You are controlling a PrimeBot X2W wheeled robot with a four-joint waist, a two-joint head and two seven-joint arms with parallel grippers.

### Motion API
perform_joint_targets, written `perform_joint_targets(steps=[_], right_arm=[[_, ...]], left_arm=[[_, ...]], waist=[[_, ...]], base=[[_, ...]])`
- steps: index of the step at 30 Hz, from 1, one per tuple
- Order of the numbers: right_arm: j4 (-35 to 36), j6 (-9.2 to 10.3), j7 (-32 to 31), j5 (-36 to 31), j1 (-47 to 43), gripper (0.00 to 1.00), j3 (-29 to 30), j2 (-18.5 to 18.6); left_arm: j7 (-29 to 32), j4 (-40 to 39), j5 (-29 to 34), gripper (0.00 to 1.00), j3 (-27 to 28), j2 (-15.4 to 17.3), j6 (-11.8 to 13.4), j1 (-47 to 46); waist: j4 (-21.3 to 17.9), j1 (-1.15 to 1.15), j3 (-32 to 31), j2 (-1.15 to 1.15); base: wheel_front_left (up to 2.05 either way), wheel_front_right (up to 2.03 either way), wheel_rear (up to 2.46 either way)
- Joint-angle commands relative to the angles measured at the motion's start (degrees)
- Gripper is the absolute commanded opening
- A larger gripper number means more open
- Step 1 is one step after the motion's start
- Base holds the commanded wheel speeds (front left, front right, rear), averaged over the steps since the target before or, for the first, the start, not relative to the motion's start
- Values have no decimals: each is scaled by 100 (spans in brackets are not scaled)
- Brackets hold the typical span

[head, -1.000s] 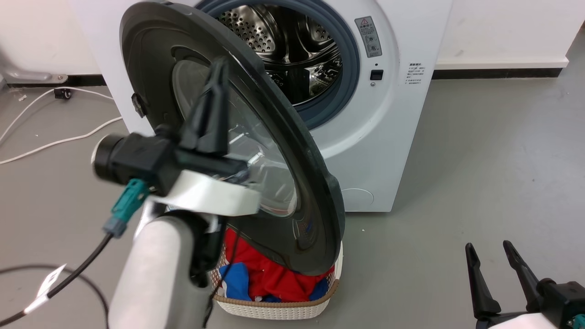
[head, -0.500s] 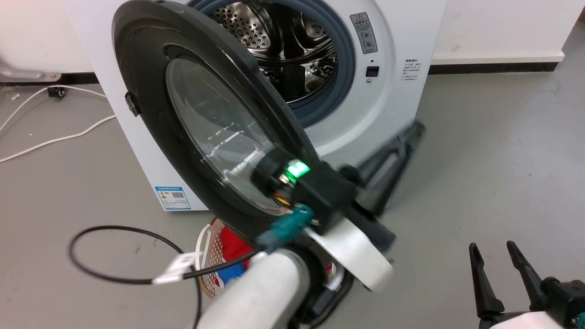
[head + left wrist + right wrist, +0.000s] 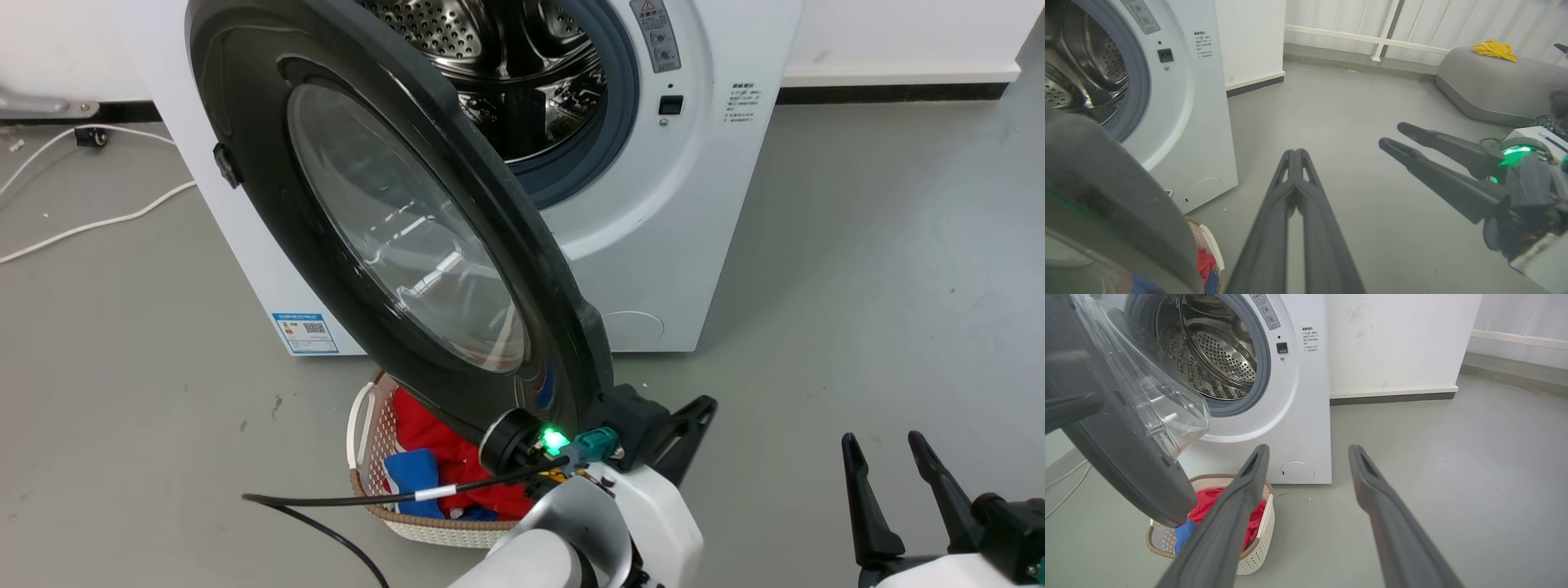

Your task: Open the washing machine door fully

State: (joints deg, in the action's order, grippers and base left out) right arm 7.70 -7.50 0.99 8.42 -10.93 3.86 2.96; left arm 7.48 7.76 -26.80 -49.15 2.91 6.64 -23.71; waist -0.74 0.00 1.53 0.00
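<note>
Before the washing machine door [image 3: 392, 229] and blue label sticker [image 3: 305, 333]: left hand [image 3: 1295, 153] closed, right hand [image 3: 882, 438] spread.

You have a smooth grey floor [image 3: 857, 245] all around, evenly lit. A white wall [image 3: 898, 33] with a dark skirting strip [image 3: 890, 91] stands far right. A white cable [image 3: 114, 219] trails far left. A grey cushion [image 3: 1486, 90] carries a yellow cloth [image 3: 1492, 49].
</note>
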Motion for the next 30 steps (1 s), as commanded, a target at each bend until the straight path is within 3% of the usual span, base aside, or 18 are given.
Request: perform_joint_targets(steps=[1,8,20,30], right_arm=[[-17,1,43,40,113,100,3,-12],[-125,1,104,132,207,100,-41,-12],[-299,1,155,238,300,100,-58,-12],[-359,1,102,207,237,100,0,-12]], left_arm=[[-57,140,-54,0,47,-1,77,17],[-389,679,-281,0,228,-2,351,-200],[-803,1183,-631,0,305,16,544,-477],[-1028,1221,-769,0,286,72,582,-348]], waist=[[3,0,45,0],[-24,0,144,0],[-38,0,202,0],[183,0,121,0]], base=[[0,0,0],[0,0,0],[0,0,0],[0,0,0]])
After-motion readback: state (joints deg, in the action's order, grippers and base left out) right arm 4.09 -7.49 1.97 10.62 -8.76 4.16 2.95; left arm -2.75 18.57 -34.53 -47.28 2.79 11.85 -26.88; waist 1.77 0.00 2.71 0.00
